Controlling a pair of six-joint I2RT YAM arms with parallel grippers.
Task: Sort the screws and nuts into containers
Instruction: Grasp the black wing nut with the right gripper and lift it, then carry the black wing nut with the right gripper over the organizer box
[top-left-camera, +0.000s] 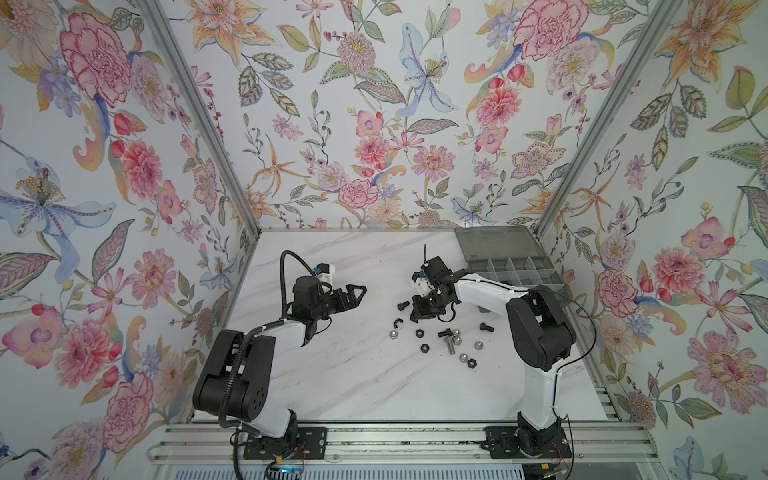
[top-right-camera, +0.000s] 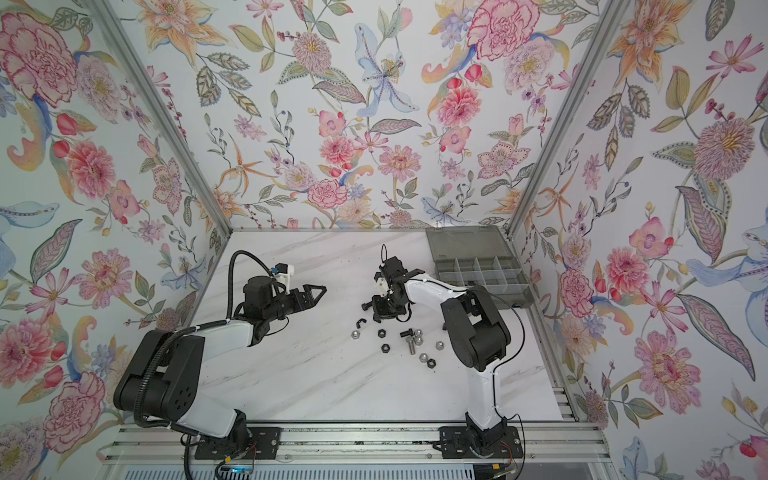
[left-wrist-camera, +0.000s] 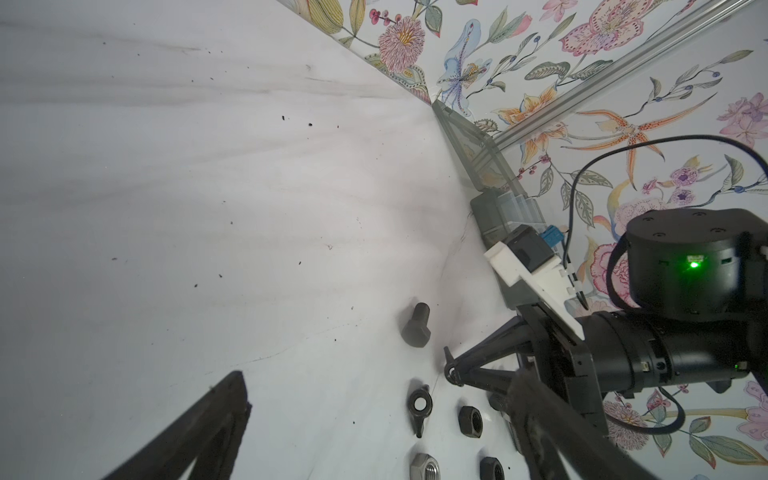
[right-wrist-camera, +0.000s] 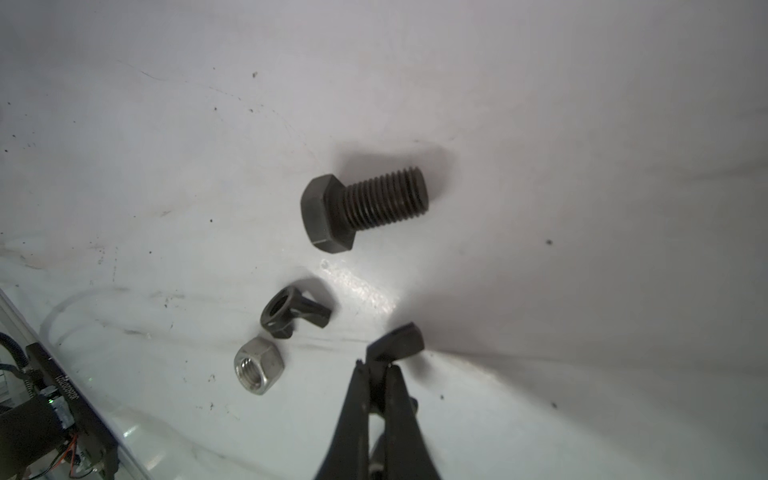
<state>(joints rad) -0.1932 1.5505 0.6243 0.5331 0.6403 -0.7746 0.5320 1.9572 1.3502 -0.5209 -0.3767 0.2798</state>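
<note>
right claw (right-wrist-camera: 376, 366) tipped down, pinching wing nut (right-wrist-camera: 399, 337); left claw (top-left-camera: 362, 290) level, spread wide.

Lab cell: aluminium frame (top-left-camera: 203, 116), floral walls (top-left-camera: 374, 104)

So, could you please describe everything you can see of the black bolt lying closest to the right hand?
The black bolt is short and matte, apparently dark metal, with a hexagonal head and a stubby, fully threaded shank. It lies on its side on the white marbled table. Nothing touches it: the black wing nut and the right hand, shut on a small black piece, sit apart from it.
</note>
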